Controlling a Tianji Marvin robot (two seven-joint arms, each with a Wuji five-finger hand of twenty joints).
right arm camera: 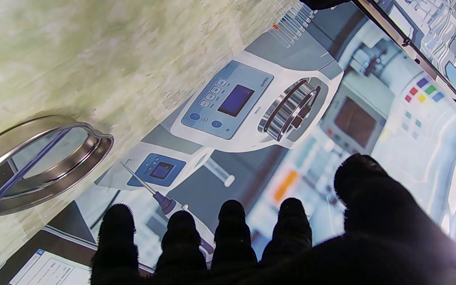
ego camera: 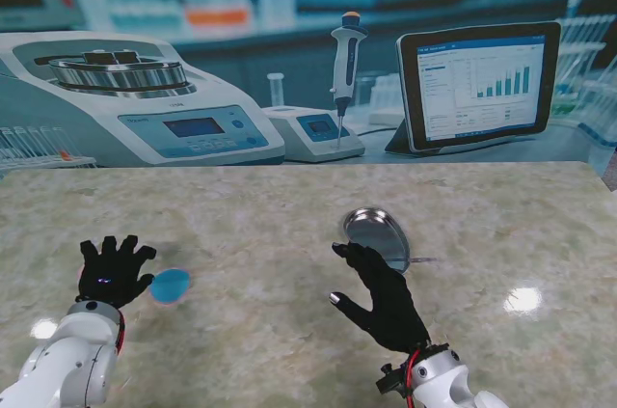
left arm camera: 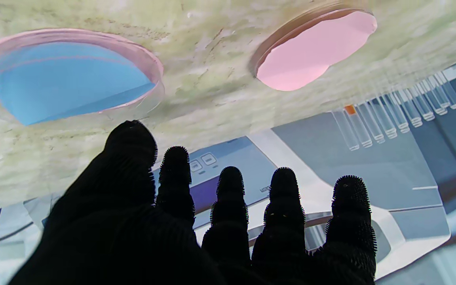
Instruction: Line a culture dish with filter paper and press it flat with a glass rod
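Culture dish [ego camera: 171, 285], blue inside, sits toward the worktop's [ego camera: 289, 215] left near edge, just beside the left hand [ego camera: 114, 272]. Pink filter paper [left arm camera: 311, 53] shows only in the left wrist view, near the dish. Steel tray [ego camera: 377, 238] mid-worktop carries the glass rod [right arm camera: 22, 168].

Left hand: fingers spread, empty. Right hand [ego camera: 381, 294]: fingers apart, empty, hovering at the tray.

Judgement: paper goes first. Pinch it at one edge, lower it centred, and keep the dish from sliding.

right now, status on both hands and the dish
Left hand open, beside blue-lined dish. Right hand open, just short of steel dish; glass rod lies across it. Nothing blocking.
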